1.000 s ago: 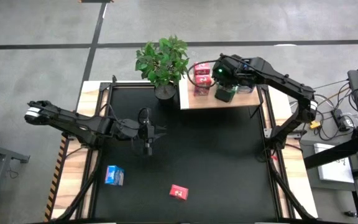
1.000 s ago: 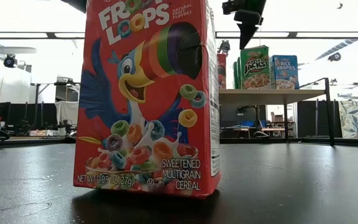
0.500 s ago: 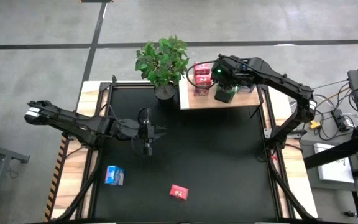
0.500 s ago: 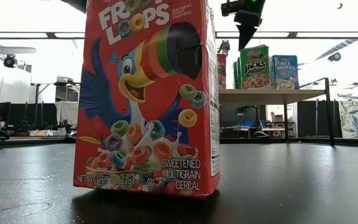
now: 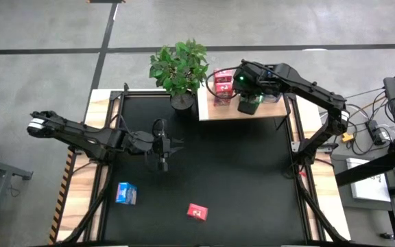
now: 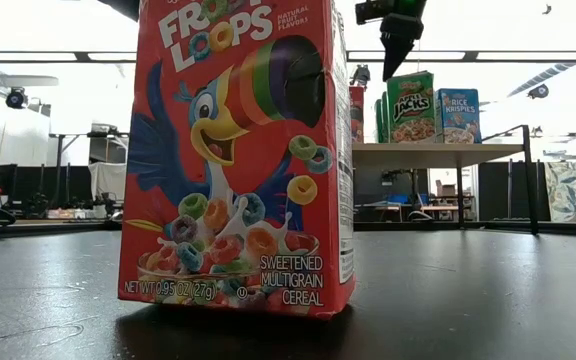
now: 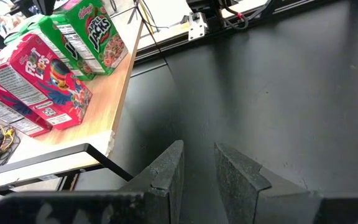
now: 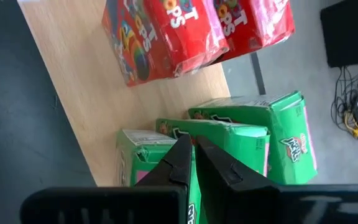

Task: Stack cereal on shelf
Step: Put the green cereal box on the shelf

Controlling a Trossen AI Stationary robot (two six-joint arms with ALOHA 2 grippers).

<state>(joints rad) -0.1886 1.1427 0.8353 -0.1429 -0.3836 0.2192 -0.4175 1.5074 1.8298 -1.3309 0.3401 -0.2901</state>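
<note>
**Right arm above shelf; two boxes left on table**

Right gripper (image 5: 250, 103) hangs over green boxes (image 8: 247, 134) on shelf (image 5: 214, 111), fingers pressed together, holding nothing. Lift straight up to avoid toppling them.

Left gripper (image 5: 163, 163) waits mid-table, slightly parted, empty.

Remaining: blue box (image 5: 125, 193), red box (image 5: 197, 212). Plant (image 5: 180, 68) crowds the shelf's side.

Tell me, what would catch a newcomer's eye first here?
Probably the red Froot Loops box, which stands upright on the black table right in front of the low camera and fills much of that view. Next, the leafy potted plant at the table's far edge, beside the pale wooden shelf where red and green cereal boxes are gathered. The right gripper hangs above those boxes, shut and empty.
</note>
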